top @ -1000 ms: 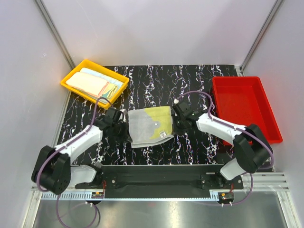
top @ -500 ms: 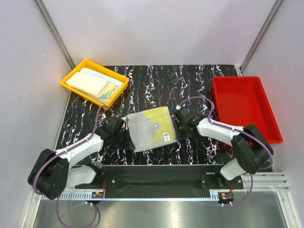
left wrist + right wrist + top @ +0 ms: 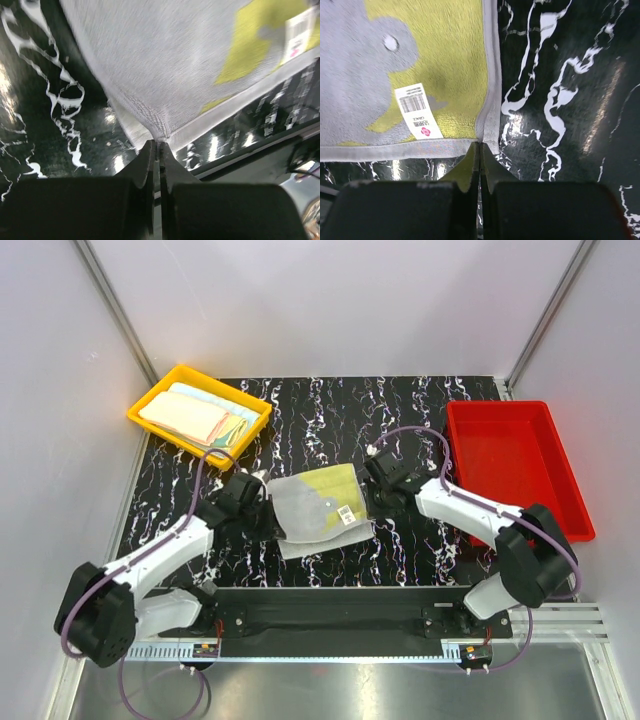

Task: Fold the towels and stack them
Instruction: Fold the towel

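Towels (image 3: 190, 415), folded flat in pink, pale yellow and light blue, lie stacked in the yellow tray (image 3: 154, 391) at the far left corner of the black marbled tabletop (image 3: 330, 405), well apart from both arms. Moving right, your left claw (image 3: 156, 145) sits at the left edge of a grey-and-yellow towel (image 3: 312, 502), which lies near the middle of the tabletop, towards its front edge. In the left wrist view the claw's fingers are pressed together with next to no gap, and a corner of this towel is pinched at their tips. The cloth spreads away from that pinch, blurred, with a second, paler layer showing below its hem. From above, the same paler strip shows along the towel's near edge. The towel's face is grey on the left and yellow on the right, with a white printed label (image 3: 417, 111) close to its near right corner. Your right claw (image 3: 480, 147) is likewise closed tight, gripping the corner where the two grey hems meet. You cannot tell from these views whether the towel's middle rests on the tabletop or hangs clear of it. At far right the red tray (image 3: 510, 460) sits at the tabletop's edge, apart from the towel, with the right arm overlapping its near left corner in the overhead view.
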`<action>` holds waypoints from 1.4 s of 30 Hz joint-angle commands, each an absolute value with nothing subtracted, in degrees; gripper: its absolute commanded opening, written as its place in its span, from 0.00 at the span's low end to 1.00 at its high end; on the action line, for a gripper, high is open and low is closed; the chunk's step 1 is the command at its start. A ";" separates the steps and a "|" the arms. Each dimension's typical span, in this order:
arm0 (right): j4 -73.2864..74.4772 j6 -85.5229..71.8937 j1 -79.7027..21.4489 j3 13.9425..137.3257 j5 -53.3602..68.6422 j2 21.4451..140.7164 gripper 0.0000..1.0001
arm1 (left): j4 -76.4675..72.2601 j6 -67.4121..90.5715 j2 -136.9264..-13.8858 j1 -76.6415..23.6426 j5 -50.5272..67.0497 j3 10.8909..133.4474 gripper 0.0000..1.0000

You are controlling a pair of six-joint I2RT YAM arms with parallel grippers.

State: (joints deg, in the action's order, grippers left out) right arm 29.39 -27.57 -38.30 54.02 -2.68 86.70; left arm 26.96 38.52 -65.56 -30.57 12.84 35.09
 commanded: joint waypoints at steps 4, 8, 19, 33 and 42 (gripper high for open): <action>28.57 -26.45 -38.67 51.09 -6.94 82.09 0.00 | 23.40 41.13 -59.60 -32.61 10.72 32.62 0.00; 24.27 -27.42 -38.67 47.29 -6.24 83.58 0.00 | 18.11 42.28 -60.73 -33.40 12.30 25.68 0.00; 21.97 -27.86 -38.67 45.26 -5.80 87.10 0.00 | 15.11 42.80 -61.09 -34.54 15.64 24.25 0.28; 24.70 -29.18 -38.67 48.96 -1.59 83.93 0.38 | 25.13 34.37 -66.09 -25.85 12.84 40.42 0.45; 20.92 -29.79 -38.67 45.01 -3.69 88.86 0.20 | 23.65 29.09 -82.41 -17.84 12.65 52.54 0.45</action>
State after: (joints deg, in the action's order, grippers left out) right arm 22.68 -29.12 -38.52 46.46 -1.98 88.90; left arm 25.39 32.21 -77.89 -18.87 12.69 48.40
